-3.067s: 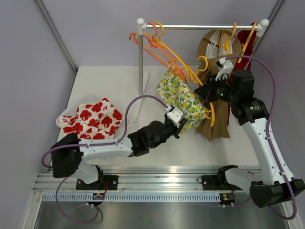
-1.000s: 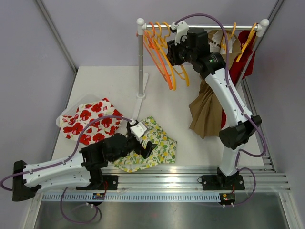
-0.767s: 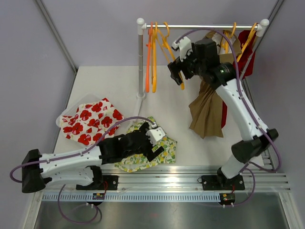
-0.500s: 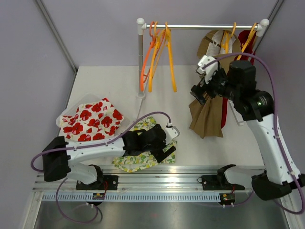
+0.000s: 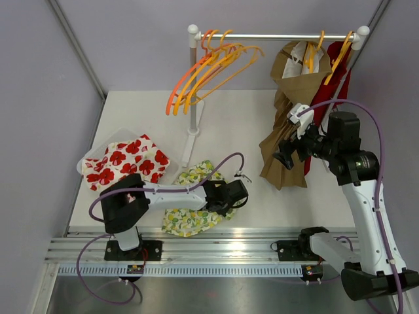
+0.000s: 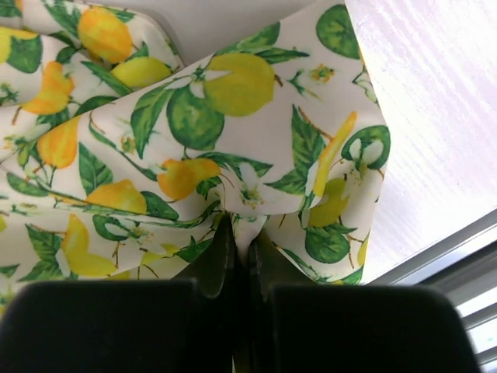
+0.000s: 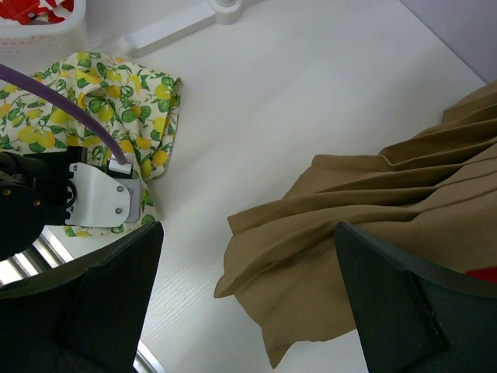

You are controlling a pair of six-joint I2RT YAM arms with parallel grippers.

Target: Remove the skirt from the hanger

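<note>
A lemon-print skirt [image 5: 190, 219] lies crumpled on the table near the front edge, off any hanger. My left gripper [image 5: 230, 196] rests on its right end. In the left wrist view the gripper [image 6: 239, 233] is shut on a pinched fold of the lemon-print skirt [image 6: 233, 140]. A brown pleated skirt [image 5: 288, 140] hangs from a yellow hanger [image 5: 308, 55] on the rail [image 5: 275, 37]. My right gripper [image 5: 288, 154] stands open over the brown skirt's lower part. The right wrist view shows the gripper [image 7: 248, 229] holding nothing above the brown skirt's hem [image 7: 373, 225].
Several empty orange and yellow hangers [image 5: 209, 69] hang tilted at the rail's left end, beside the stand pole [image 5: 192, 98]. A red garment [image 5: 337, 72] hangs at the far right. A white basket [image 5: 86, 165] with red-flowered cloth sits at the left.
My left gripper has slid right across the lemon-print skirt and shut on a fold of it. My right arm came down from the rail to the brown skirt. The empty hangers swung.
</note>
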